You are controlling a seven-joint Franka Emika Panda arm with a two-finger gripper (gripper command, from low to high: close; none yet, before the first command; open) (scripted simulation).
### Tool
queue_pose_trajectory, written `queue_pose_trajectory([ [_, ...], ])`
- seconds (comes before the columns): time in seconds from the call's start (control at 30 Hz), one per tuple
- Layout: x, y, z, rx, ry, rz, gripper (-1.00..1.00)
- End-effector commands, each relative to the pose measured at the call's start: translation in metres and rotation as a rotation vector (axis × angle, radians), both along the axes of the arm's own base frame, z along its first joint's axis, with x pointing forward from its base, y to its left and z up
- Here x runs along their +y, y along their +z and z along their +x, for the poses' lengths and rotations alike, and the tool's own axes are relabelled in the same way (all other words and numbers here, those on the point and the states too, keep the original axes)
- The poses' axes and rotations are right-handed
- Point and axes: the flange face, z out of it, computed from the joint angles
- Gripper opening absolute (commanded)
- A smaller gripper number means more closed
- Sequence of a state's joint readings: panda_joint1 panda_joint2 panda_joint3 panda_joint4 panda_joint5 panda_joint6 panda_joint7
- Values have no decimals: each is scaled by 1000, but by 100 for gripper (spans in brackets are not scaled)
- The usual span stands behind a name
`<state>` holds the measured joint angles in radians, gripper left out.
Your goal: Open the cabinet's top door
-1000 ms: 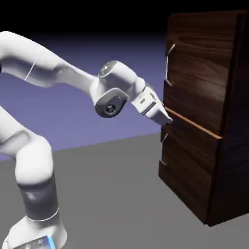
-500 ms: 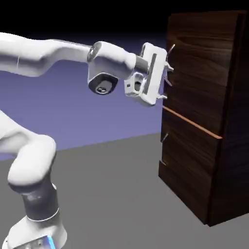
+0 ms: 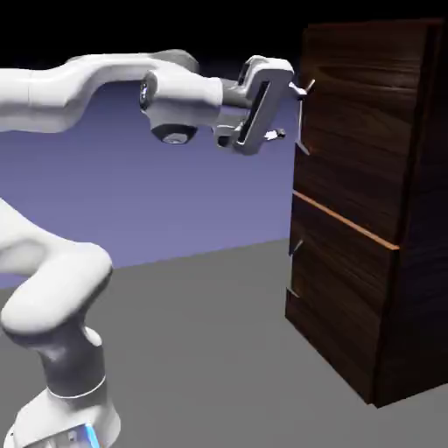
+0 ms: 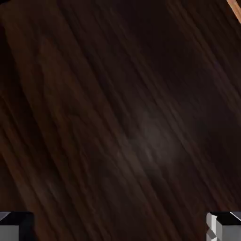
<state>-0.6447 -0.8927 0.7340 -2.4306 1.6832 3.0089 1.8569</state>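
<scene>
The cabinet (image 3: pixel 367 201) is a tall dark wood-grain box at the exterior view's right. The top door (image 3: pixel 350 140) is its upper panel, lying flush, with a tan strip along its lower edge. A thin silver handle (image 3: pixel 300 138) runs down the door's left side. My gripper (image 3: pixel 292 112) is level with that handle and just left of it, facing the door, open with nothing between its fingers. In the hand view the door's dark wood (image 4: pixel 122 117) fills the picture. The gripper (image 4: pixel 120 227) shows only as grey fingertips (image 4: pixel 225 227) at the bottom corners, and the handle is out of sight.
The lower panel (image 3: pixel 337 297) carries a shorter silver handle (image 3: pixel 293 262). The cabinet stands on the grey floor (image 3: pixel 210 350). A tan edge (image 4: pixel 234 9) crosses the hand view's top right corner.
The hand has risen from the seam between the two panels to the top door's handle and turned to face the door. The jaws stayed open.
</scene>
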Motion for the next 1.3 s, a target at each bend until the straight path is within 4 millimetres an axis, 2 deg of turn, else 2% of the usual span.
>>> queue_pose_trajectory([
  [0.0, 5, 0, 1, -16, -8, 53, 0],
  [0.27, 44, -15, 13, -125, -45, 479, 0],
  [0.53, 85, -48, 36, -199, -58, 909, 0],
  [0.6, 85, -48, 36, -199, -58, 911, 0],
  [0.77, 82, -48, 86, -199, -58, 911, 0],
  [0.8, 82, -48, 86, -199, -58, 911, 0],
  [0.83, 82, -48, 86, -199, -58, 911, -100],
  [0.87, 82, -48, 86, -199, -58, 911, -100],
  [1.07, 58, -48, 39, -126, 90, 924, -100],
  [1.27, 24, -48, -5, -48, 246, 934, -100],
])
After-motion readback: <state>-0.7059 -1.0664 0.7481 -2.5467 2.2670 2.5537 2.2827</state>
